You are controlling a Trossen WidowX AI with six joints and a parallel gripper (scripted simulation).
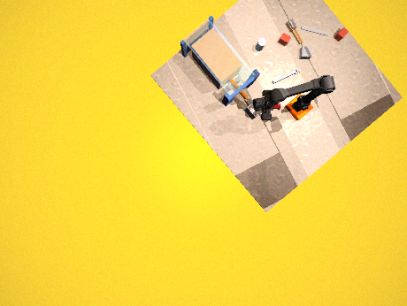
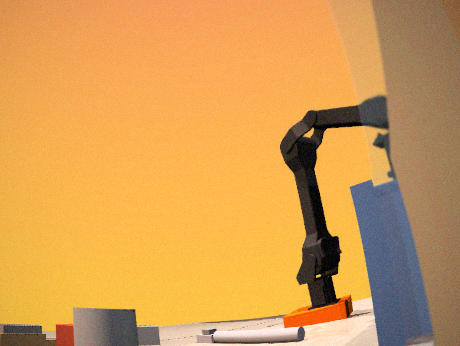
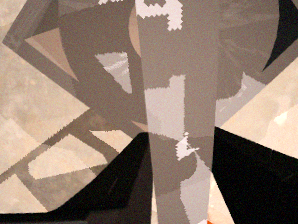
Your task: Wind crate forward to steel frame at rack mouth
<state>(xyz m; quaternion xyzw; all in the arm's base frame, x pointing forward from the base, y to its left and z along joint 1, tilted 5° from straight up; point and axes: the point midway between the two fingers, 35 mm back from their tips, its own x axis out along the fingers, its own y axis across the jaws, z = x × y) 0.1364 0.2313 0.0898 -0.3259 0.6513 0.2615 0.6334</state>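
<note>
The tan crate (image 1: 218, 54) lies inside the clear-panelled cubby, behind the blue frame (image 1: 251, 82) at its mouth, with a gap between them. It looks flat. An orange strap (image 1: 241, 91) runs from the crate's front under the frame toward the grey winch (image 1: 250, 111). My gripper (image 1: 260, 107) (image 3: 181, 134) is at the winch, its black fingers shut on a broad grey bar (image 3: 180, 60), which looks like the winch handle. Larger grey shapes lie below the bar in the wrist view. Whether the square key is seated in the winch hole is hidden.
A white cylinder (image 1: 261, 43), a red block (image 1: 284, 39), a wooden-handled tool (image 1: 297, 35), a thin grey rod (image 1: 314, 31), a grey block (image 1: 305, 53) and a wrench (image 1: 286, 76) lie beyond the arm. Another red block (image 1: 341, 34) is near the far edge.
</note>
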